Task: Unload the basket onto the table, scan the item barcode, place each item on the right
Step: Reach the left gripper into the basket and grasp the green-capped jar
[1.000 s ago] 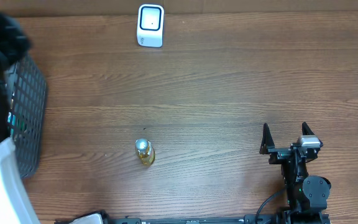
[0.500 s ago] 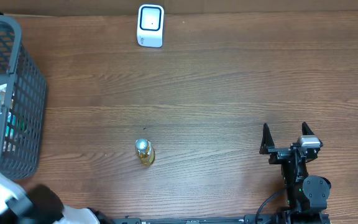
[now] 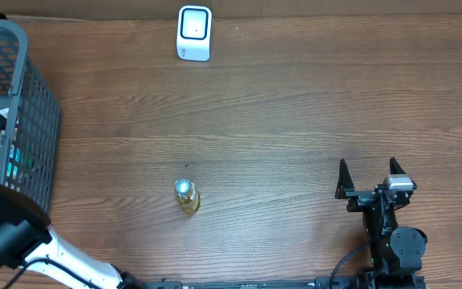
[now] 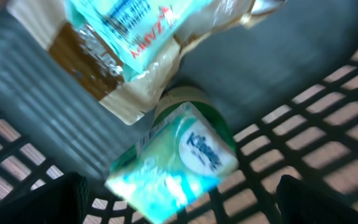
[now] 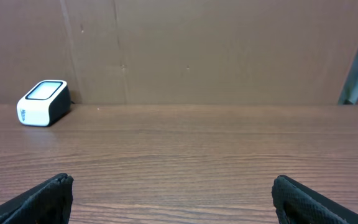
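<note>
Grey basket (image 3: 42, 120) (partly cut off) holds a blurred tissue pack (image 4: 179, 158).

Basket (image 3: 38, 120) cut off at left edge; tissue pack (image 4: 185, 155) blurred; bottle (image 3: 187, 197) label too small to read

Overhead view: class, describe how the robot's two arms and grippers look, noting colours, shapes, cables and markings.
The right arm is black, with a rounded joint housing, a small pale grey block by the wrist and a black cable at its base. The right gripper has two pointed black fingers. The left arm shows a white link and boxy black sections. No markings are legible.
</note>
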Robot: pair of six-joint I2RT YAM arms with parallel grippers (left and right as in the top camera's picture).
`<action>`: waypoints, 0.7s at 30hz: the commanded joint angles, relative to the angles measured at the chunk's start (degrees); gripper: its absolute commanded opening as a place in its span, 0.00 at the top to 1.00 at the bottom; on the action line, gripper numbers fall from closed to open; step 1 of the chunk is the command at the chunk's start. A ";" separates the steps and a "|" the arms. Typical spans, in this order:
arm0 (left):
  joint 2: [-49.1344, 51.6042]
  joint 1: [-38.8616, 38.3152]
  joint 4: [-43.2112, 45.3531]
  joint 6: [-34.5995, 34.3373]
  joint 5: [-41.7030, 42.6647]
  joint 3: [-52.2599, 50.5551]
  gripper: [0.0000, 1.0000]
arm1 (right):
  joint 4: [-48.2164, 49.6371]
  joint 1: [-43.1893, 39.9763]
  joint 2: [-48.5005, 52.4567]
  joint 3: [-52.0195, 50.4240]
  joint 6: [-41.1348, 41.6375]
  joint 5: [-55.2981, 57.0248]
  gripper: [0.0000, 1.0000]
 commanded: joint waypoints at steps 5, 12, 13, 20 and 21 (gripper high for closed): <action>7.74 -0.13 -1.75 4.09 0.90 0.52 0.00 | 0.33 0.26 -0.26 -0.59 -0.24 0.24 0.00; 11.37 -0.15 -2.38 4.09 3.41 0.48 0.00 | 0.35 0.26 -0.26 -0.59 -0.24 0.24 0.00; 11.52 -0.15 -2.36 4.09 3.39 0.46 0.01 | 0.35 0.26 -0.26 -0.59 -0.26 0.24 0.00; 11.56 -0.17 -2.14 3.98 3.17 0.13 0.13 | 0.35 0.26 -0.26 -0.59 -0.26 0.26 0.00; 11.56 -0.17 -2.14 3.78 3.17 0.00 0.13 | 0.35 0.26 -0.26 -0.59 -0.26 0.24 0.00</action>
